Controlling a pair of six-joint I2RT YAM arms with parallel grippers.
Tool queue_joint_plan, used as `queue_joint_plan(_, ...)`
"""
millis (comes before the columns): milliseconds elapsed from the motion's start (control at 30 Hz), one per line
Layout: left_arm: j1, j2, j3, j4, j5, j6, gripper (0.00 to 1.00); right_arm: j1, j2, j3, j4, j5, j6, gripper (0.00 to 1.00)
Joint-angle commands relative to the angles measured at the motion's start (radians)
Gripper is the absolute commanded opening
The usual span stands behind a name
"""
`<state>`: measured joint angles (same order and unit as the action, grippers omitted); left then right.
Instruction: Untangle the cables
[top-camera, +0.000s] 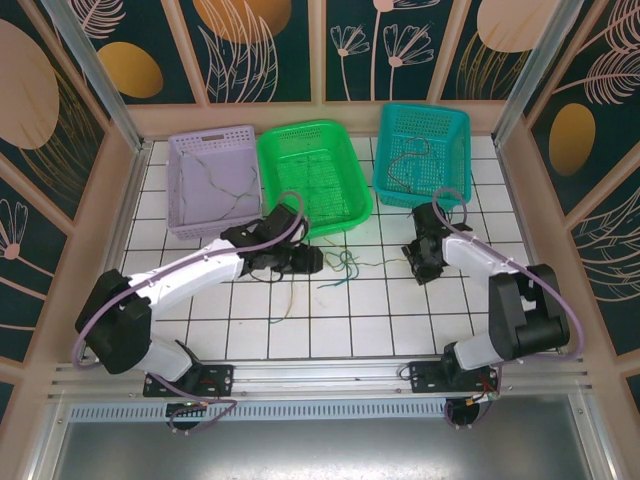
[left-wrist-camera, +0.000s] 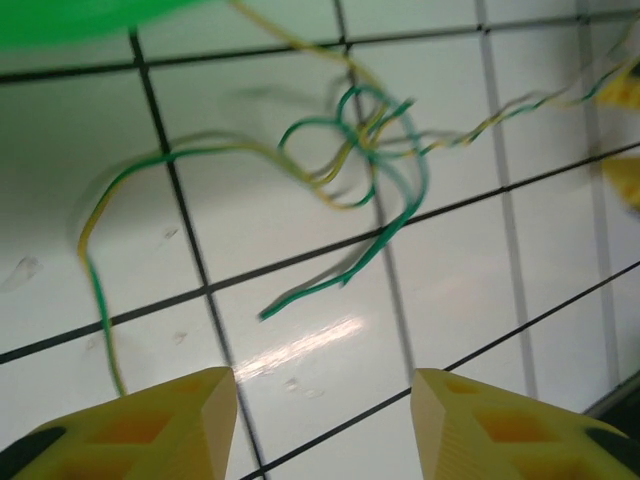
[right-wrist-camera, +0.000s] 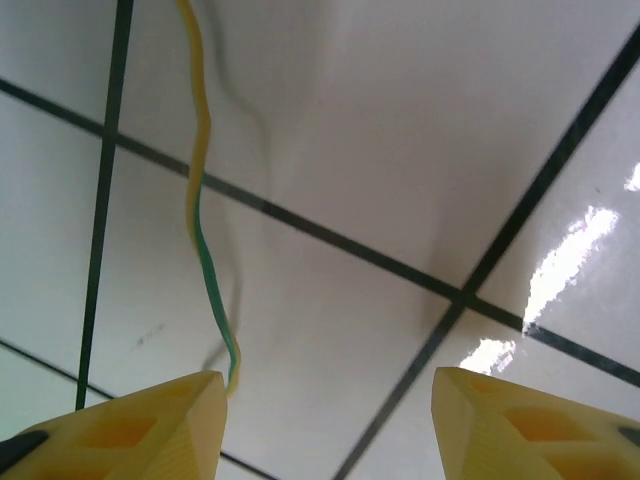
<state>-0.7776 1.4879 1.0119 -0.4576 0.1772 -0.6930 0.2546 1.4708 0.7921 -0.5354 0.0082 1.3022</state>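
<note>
A loose tangle of green and yellow cables (top-camera: 345, 265) lies on the white tiled table between my two grippers, in front of the green basket. In the left wrist view the knot (left-wrist-camera: 365, 140) sits ahead of my left gripper (left-wrist-camera: 325, 400), whose yellow fingers (left-wrist-camera: 190, 415) stand apart with only bare tile between them. From above, the left gripper (top-camera: 312, 260) is just left of the tangle. My right gripper (right-wrist-camera: 330, 400) is also open over the table. One green-yellow cable (right-wrist-camera: 205, 250) ends beside its left fingertip, not between the fingers. The right gripper (top-camera: 420, 265) hovers right of the tangle.
Three baskets stand along the back: a purple basket (top-camera: 185, 150) holding a pale cable, a green basket (top-camera: 275, 150), and a teal basket (top-camera: 455, 125) holding a dark cable. A thin cable (top-camera: 285, 300) trails toward the table's front. Frame walls enclose the table.
</note>
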Motion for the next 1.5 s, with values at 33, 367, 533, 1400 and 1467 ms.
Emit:
queue_joint_plan(33,-0.007,-0.009,-0.073,-0.074,-0.049,0.044,0.55,-0.012,0.048,0.047,0.09,0.054,0.018,0.55)
queue_joint_plan(367,-0.012,0.09,-0.158,-0.092,-0.068,0.059,0.58,-0.014,0.155,0.065,0.099,0.046,0.015,0.42)
queue_joint_plan(533,-0.015,0.143,-0.172,-0.021,-0.122,0.069,0.44,-0.019,0.165,0.063,0.103,0.068,0.02,0.31)
queue_joint_plan(1400,0.153,-0.035,-0.212,-0.291,-0.674,-0.078,0.0,-0.185,-0.096,0.111,-0.046,0.341,-0.224,0.0)
queue_joint_plan(1467,0.153,-0.059,-0.195,-0.24,-0.615,-0.041,0.0,-0.178,-0.093,0.121,-0.035,0.331,-0.248,0.0)
